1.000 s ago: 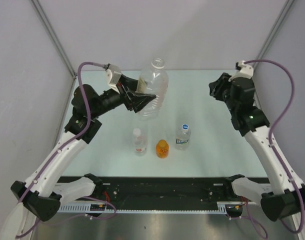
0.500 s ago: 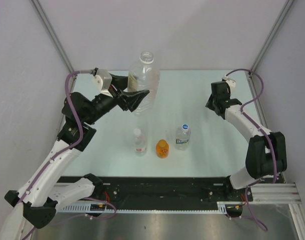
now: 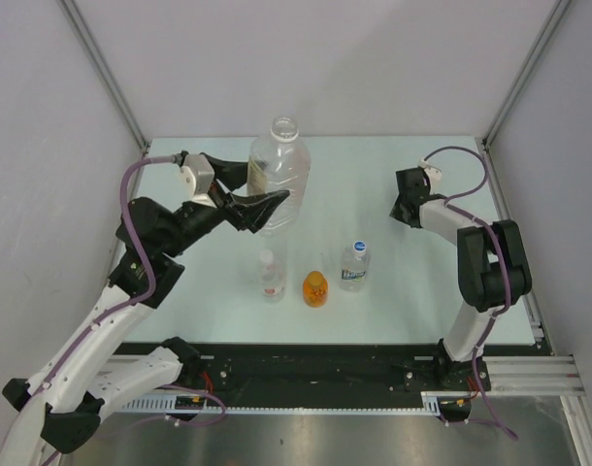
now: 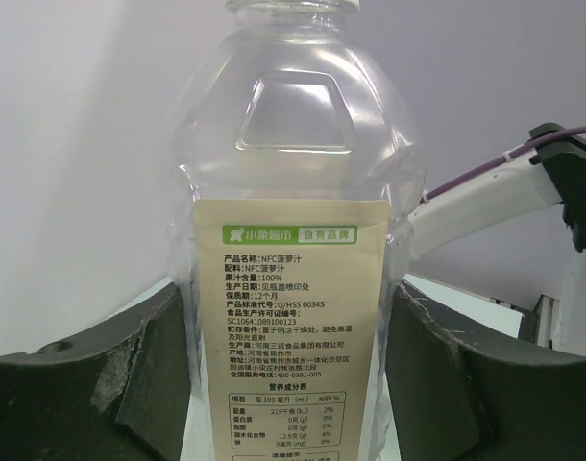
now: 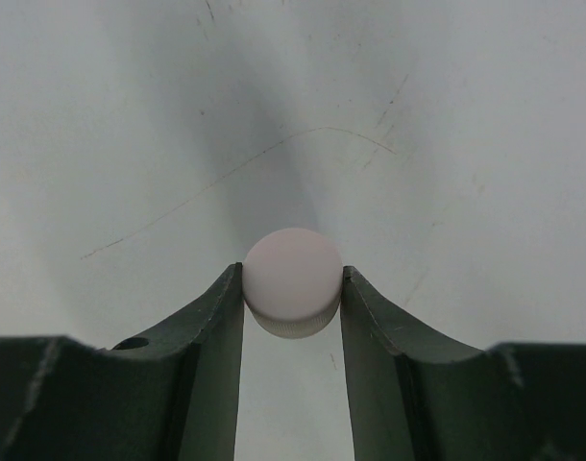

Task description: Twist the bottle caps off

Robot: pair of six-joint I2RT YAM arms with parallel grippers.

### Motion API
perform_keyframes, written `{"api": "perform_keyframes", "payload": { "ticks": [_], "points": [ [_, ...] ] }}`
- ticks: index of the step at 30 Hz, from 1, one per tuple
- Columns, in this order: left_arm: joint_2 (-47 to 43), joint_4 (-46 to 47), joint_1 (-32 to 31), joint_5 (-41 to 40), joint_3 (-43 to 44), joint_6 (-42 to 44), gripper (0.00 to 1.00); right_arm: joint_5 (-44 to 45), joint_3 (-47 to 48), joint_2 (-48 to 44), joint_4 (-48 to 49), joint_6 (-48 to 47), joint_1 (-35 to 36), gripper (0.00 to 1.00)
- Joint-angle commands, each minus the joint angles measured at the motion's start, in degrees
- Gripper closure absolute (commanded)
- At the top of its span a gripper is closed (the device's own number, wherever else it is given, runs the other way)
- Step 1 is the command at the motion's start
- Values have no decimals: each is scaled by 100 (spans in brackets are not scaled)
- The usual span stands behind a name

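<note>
Your left gripper (image 3: 267, 204) is clamped on the large clear plastic jug (image 3: 274, 175), whose mouth is open. Well to the jug's right, your right gripper (image 3: 405, 206) pinches a small white round screw cap (image 5: 292, 274) low at the table (image 3: 412, 291) (touching or not, I cannot tell). Released tilted, it could roll away. A careless swing of the jug could topple the three capped small bottles (image 3: 315, 288) in front of it.
</note>
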Motion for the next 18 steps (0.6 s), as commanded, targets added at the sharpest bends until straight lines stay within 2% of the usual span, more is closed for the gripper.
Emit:
{"api": "perform_keyframes", "payload": {
  "ticks": [1,9,18],
  "points": [
    [-34,243,-70,-95,-50,180,100,14,15,344,455,247,-21,100],
    [-25,304,-123,-227,-330,268,100,-3,15,661,701,186,-21,100],
    [124,348,-158,-227,-349,188,100,-135,15,758,535,124,-3,100]
  ]
}}
